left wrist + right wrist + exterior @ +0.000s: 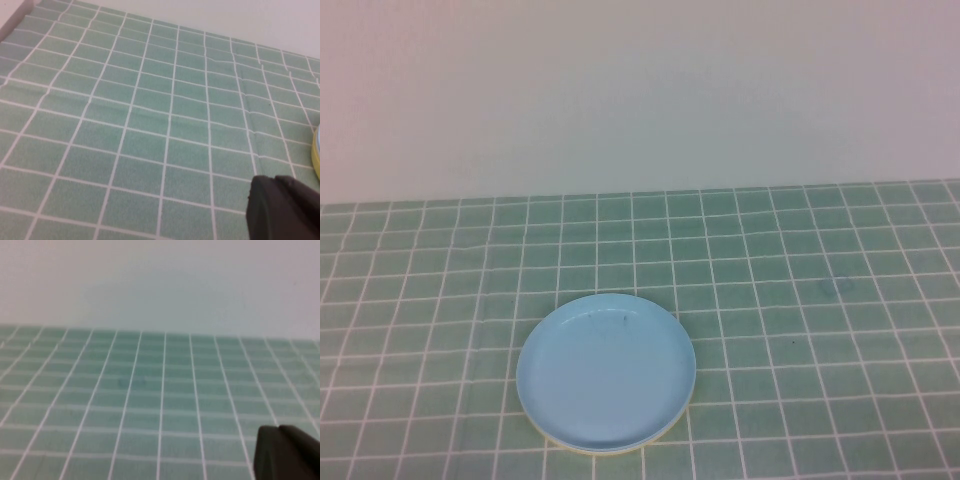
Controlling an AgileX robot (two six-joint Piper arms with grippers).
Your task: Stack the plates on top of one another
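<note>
**Plates stacked on the checked cloth**

The green checked tablecloth [800, 300] is covering the table. The light blue plate [605, 372] is lying on top, near the front edge, left of centre, with a yellow plate's rim [665, 435] peeking beneath it. The left gripper [285, 207] and right gripper [287, 452] are hanging over bare cloth, jaws together, holding nothing.

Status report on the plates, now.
Left gripper shut, empty, beside the stack. Right gripper shut, empty, over bare cloth. Blue plate tops the stack, yellow plate rim showing beneath. Nothing in the way.
</note>
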